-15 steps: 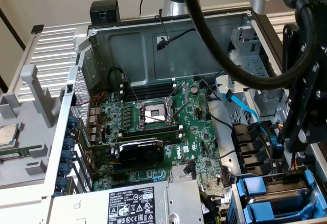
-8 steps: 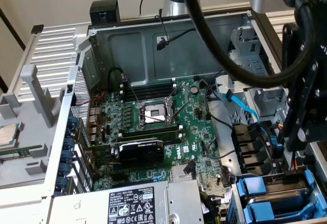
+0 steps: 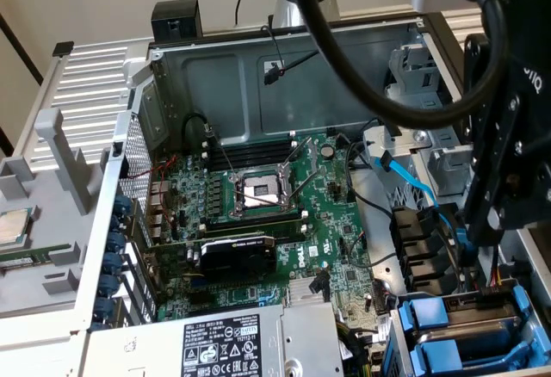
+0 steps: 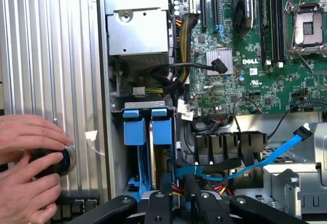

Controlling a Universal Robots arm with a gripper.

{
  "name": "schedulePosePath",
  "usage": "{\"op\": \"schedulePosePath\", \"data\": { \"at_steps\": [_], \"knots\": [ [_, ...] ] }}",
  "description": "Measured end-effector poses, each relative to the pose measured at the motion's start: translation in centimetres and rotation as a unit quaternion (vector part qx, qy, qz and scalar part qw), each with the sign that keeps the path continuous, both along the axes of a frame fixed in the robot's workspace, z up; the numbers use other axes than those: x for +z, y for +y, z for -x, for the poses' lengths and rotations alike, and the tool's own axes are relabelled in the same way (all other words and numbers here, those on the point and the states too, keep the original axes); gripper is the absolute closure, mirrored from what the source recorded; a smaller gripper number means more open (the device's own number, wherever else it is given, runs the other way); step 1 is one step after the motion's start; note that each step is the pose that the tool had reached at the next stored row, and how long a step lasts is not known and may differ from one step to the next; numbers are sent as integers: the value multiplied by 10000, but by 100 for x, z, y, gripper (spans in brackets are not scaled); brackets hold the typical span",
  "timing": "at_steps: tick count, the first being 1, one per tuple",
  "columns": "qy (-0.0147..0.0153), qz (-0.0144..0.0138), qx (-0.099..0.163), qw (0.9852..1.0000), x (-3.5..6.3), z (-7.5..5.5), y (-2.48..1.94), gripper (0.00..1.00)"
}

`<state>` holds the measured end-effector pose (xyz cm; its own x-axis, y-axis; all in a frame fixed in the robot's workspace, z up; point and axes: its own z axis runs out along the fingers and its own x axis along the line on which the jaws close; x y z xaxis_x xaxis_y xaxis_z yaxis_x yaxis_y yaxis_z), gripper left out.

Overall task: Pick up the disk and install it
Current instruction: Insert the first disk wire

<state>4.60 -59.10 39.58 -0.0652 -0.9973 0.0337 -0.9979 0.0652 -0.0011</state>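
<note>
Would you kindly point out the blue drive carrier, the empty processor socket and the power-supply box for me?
blue drive carrier (image 4: pixel 152 126), wrist view, on the blue plastic end of the carrier.
empty processor socket (image 3: pixel 261 193), exterior view, on the socket's middle.
power-supply box (image 3: pixel 225 343), exterior view, on its printed label.

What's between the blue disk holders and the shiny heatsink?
In the wrist view, black cables and white tags lie between the blue holders and the heatsink.

The disk (image 4: pixel 152 152), silver between blue carrier rails, stands on edge in its bay.
</note>
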Motion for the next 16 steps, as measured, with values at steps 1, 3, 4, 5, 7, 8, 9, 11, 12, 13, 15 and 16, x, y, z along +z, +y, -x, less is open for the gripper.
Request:
{"op": "schedulePosePath", "data": {
  "at_steps": [1, 3, 4, 5, 7, 8, 9, 11, 12, 13, 15, 16],
  "knots": [
    [39, 3, 0, 10000, -5, 5, 7, 75],
    [97, 12, -1, 10000, -19, 10, 21, 75],
    [109, 15, -3, 9999, -30, 11, 30, 75],
    [116, 21, -4, 9999, -41, 11, 37, 75],
    [126, 51, -8, 9999, -60, 10, 52, 75],
    [132, 67, -9, 9999, -69, 10, 60, 75],
    [140, 80, -11, 9999, -77, 9, 67, 75],
    [159, 106, -16, 9998, -94, 10, 83, 75],
    [169, 116, -18, 9998, -101, 11, 91, 75],
    [181, 124, -21, 9998, -105, 11, 97, 75],
    [207, 129, -22, 9997, -110, 11, 103, 77],
    [216, 135, -25, 9997, -110, 11, 106, 85]
  ]
}}
